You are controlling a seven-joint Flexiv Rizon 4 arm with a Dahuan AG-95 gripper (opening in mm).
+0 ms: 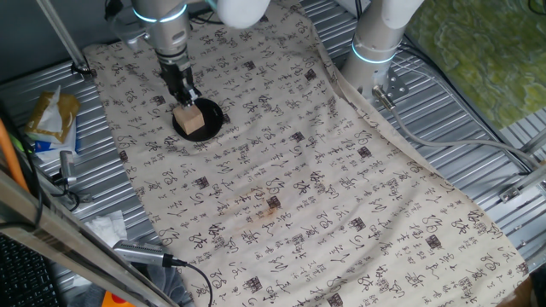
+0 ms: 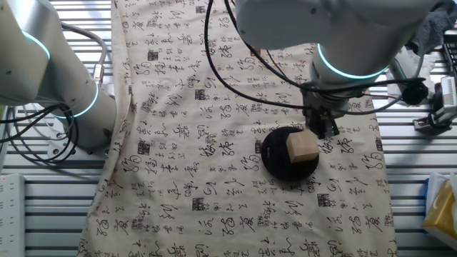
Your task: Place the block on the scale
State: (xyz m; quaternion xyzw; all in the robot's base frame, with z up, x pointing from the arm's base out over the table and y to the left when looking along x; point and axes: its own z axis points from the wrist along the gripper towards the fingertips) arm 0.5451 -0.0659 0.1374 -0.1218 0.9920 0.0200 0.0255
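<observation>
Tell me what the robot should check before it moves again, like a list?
1. Block over the scale: ok.
2. Block flat, not tilted: ok.
3. Block within the disc's rim: ok in one fixed view; near the edge in the other.
4. Gripper let go: ok; fingers sit above the block's top.
5. Cloth around the scale free of other things: ok.

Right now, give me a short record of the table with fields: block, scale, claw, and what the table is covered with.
block: pale wooden cube, sitting on the scale, off-centre toward the claw side
scale: flat black disc, lying on the cloth
claw: above the block; the fingers do not grip the block
covering: beige cloth printed with black characters
</observation>
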